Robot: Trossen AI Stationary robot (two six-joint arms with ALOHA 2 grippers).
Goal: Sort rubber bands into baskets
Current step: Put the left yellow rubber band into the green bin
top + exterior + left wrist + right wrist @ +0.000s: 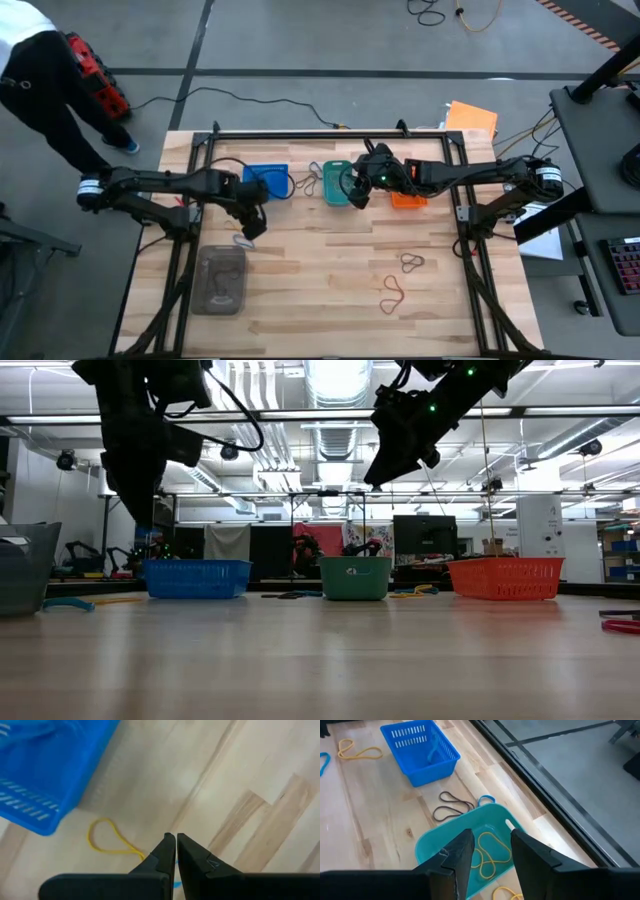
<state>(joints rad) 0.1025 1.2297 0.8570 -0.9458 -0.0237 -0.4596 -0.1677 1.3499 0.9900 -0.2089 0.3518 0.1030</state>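
Note:
My left gripper (252,225) is shut and raised above the table just near of the blue basket (268,180). In its wrist view the shut fingertips (176,840) stand over a yellow rubber band (112,840) lying flat. A strip of a blue band (176,881) shows behind them; I cannot tell whether they touch it. My right gripper (490,845) is open and empty above the teal basket (470,845), which holds yellow bands (487,851). The orange basket (408,198) stands right of the teal one.
Dark bands (451,805) and a blue band (486,799) lie between the blue and teal baskets. More bands (412,262) and a red one (392,295) lie near right. A clear grey container (222,278) stands near left. A person (40,80) stands beyond the far left corner.

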